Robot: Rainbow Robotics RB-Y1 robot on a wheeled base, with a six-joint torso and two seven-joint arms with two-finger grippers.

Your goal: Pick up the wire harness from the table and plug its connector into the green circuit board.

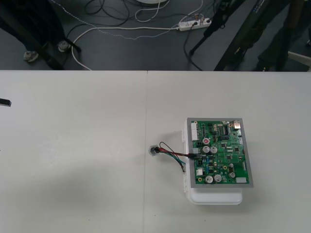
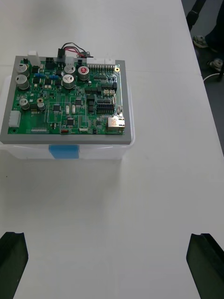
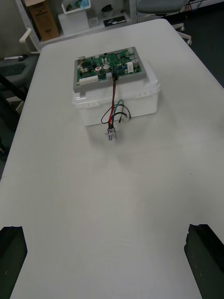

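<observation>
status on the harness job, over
Left gripper and right gripper open, clear of the green circuit board. Plug sits in the board's edge, socket in the air beside the white base. Nothing in the way.

Each black finger of the left claw (image 3: 107, 229) is cut off by the edge of its wrist view, just the tips (image 3: 11, 252) in sight; the right claw (image 2: 109, 236) has its fingers (image 2: 205, 261) trimmed likewise. In the front view a dark sliver (image 1: 4, 102) at the left margin is too cropped to identify. The white plastic base (image 1: 216, 198) lies mostly hidden under the green circuit board (image 1: 221, 151). The small black plug (image 1: 193, 152) of the thin red, black and green wire harness (image 1: 170, 154) is too tiny there to judge how deep it sits; from the right wrist its wires (image 2: 70, 46) drop behind the board's far edge.
</observation>
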